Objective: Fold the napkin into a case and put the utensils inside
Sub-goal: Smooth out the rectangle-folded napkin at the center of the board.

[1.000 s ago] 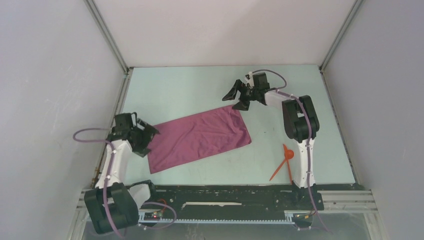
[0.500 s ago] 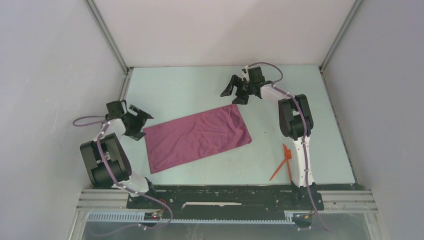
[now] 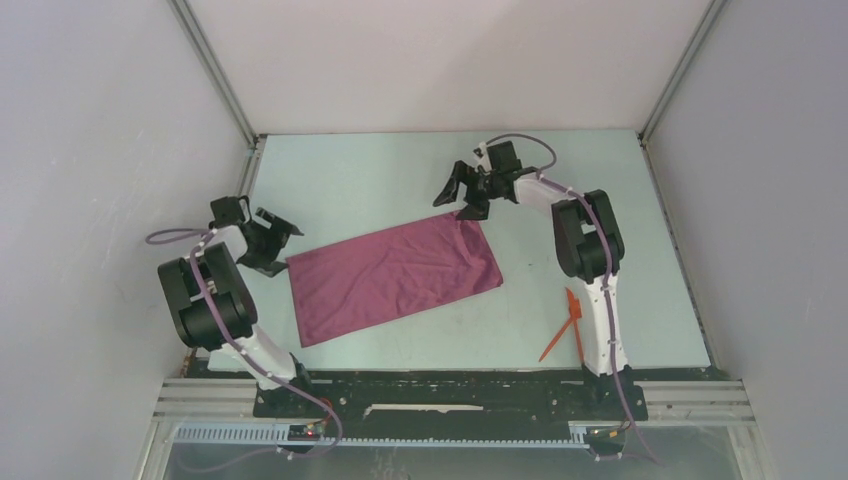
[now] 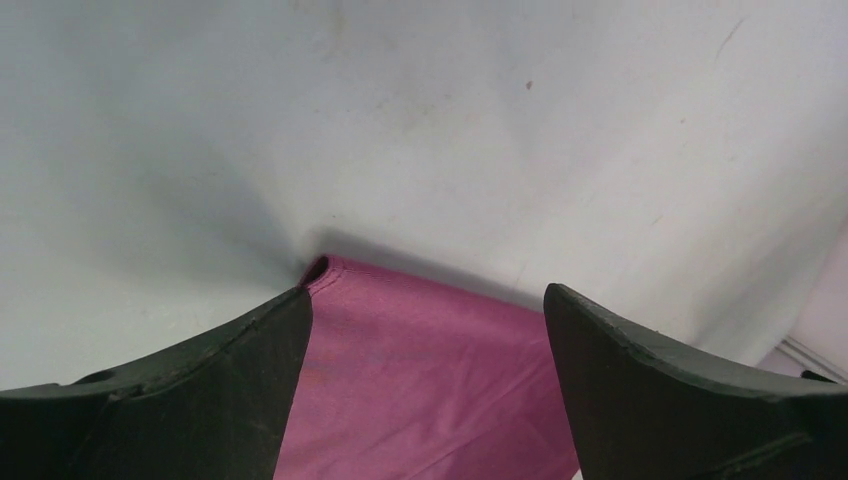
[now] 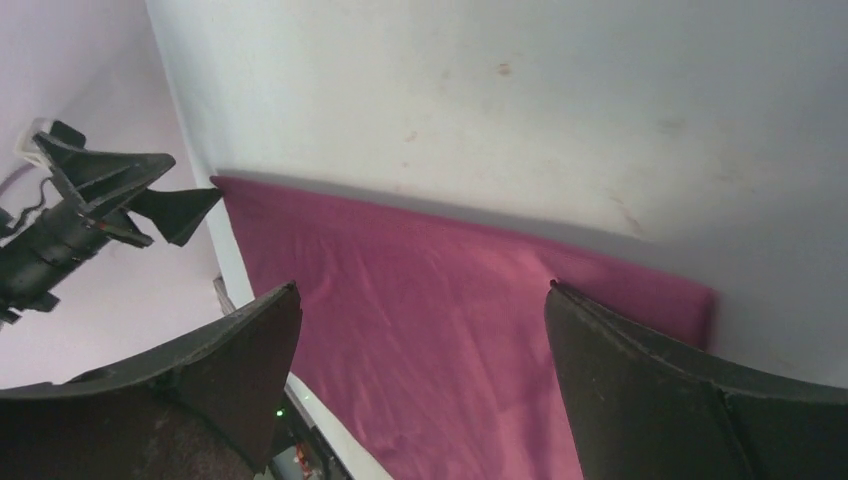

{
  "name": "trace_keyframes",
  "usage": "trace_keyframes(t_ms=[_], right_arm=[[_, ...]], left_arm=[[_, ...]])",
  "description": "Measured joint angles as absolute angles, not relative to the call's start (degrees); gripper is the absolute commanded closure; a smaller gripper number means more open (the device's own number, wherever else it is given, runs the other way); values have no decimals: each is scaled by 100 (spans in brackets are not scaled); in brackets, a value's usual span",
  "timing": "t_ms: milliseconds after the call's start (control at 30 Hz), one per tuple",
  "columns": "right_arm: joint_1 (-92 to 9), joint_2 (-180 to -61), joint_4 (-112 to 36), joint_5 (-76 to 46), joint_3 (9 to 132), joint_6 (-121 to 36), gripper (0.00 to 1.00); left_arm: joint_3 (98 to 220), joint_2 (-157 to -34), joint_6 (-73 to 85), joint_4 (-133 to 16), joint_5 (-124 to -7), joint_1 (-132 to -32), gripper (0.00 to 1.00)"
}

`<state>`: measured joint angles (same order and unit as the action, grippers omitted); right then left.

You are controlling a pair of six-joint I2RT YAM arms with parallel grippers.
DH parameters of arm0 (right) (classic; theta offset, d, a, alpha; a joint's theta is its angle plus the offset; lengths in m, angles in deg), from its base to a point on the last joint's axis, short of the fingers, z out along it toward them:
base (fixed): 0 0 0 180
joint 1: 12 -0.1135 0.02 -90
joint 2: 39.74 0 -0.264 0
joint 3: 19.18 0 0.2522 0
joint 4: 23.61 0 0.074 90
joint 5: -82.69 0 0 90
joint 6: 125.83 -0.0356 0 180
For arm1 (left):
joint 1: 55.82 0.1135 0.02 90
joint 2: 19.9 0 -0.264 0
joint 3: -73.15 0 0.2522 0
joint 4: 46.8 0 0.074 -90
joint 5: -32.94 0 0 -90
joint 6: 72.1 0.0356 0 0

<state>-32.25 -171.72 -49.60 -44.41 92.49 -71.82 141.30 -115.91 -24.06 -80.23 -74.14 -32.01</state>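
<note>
The napkin [image 3: 395, 280] lies flat and a bit skewed mid-table [image 3: 380, 170]. The left gripper [image 3: 285, 248] is spread wide at its far-left corner and the right gripper [image 3: 452, 207] is just as wide at the far-right corner. Neither grips anything, though the fingertips might be brushing the cloth. The utensils [image 3: 572, 322] sit crossed by the right arm, well apart from the napkin.

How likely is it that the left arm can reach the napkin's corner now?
Probably yes: the open left gripper sits right beside the far-left corner of the napkin, with nothing between them.
</note>
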Motion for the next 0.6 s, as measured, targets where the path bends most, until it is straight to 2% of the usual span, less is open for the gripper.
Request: trace_keyframes(t_ms=[100, 233, 367, 600], right_arm=[[-2976, -17174, -5585, -4264, 9470, -6863, 0], [-2810, -16844, -6796, -3377, 9748, -6176, 1], [-2983, -16016, -8170, -2175, 9780, -5512, 10], [-3503, -15839, -9617, -1298, 10060, -4727, 10]], left_arm=[[14204, -11550, -2301, -8184, -7176, -3205, 3], [14388, -11086, -1995, -8759, -6660, -3448, 3], [14851, -10183, -1444, -9059, -6411, -4324, 3], [15321, -9617, -583, -9238, -6346, -5614, 5]])
